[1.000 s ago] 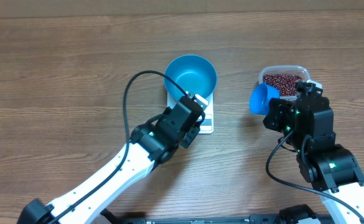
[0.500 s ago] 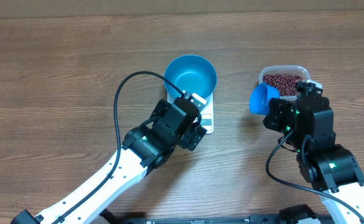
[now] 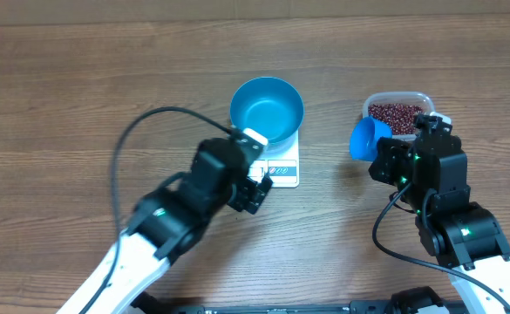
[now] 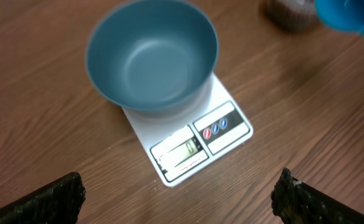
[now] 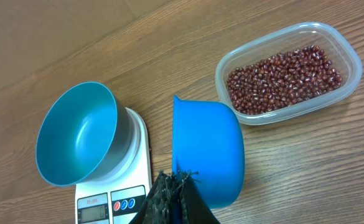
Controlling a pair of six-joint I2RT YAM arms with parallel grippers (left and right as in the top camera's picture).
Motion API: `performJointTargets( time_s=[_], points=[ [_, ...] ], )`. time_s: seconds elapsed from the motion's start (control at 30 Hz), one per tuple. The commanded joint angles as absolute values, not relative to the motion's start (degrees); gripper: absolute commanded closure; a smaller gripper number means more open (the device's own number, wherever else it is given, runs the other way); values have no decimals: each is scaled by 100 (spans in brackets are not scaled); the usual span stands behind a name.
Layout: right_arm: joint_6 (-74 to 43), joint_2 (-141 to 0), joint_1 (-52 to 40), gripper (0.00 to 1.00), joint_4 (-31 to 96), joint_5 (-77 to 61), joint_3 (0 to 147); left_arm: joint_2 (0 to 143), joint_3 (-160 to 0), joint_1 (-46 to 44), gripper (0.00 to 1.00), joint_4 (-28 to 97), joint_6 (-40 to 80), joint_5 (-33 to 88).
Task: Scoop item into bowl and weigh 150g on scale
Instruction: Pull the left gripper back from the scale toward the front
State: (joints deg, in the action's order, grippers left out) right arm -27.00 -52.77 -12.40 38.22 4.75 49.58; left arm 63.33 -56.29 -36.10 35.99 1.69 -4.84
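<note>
The empty blue bowl (image 3: 267,109) (image 4: 150,59) (image 5: 76,134) stands on the white scale (image 3: 282,167) (image 4: 222,134) (image 5: 142,155), whose display shows zero. My left gripper (image 3: 259,174) (image 4: 178,194) hangs open just in front and left of the scale, nothing between its fingers. Dark red beans (image 3: 394,115) (image 5: 284,71) fill a clear tub (image 3: 418,96) (image 5: 351,59) at the right. My right gripper (image 3: 385,155) (image 5: 180,182) is shut on the handle of a small blue scoop (image 3: 368,138) (image 5: 206,149), held tilted between scale and tub; I see no beans in it.
Bare wooden table lies all round. The left arm's black cable (image 3: 141,122) loops over the table to the left of the bowl. The scoop (image 4: 350,12) and the tub show blurred at the top right of the left wrist view.
My left gripper has opened from shut, and its arm has drawn back to the left, away from the scale's front. The right arm and scoop have not moved.
</note>
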Motion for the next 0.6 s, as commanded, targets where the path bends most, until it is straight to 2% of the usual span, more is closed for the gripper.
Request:
performJointTargets(
  time_s=[0.0, 0.2, 0.57],
  points=[
    [-2735, -5260, -1219, 96, 3780, 510, 5151, 6010, -5596, -3179, 1, 3621, 30, 386],
    [-2735, -5260, -1219, 96, 3782, 510, 5151, 5924, -5596, -2526, 0, 3747, -25, 1173],
    [-2735, -5260, -1219, 96, 3785, 508, 5151, 6027, -5596, -2401, 0, 4036, -777, 1168]
  ],
)
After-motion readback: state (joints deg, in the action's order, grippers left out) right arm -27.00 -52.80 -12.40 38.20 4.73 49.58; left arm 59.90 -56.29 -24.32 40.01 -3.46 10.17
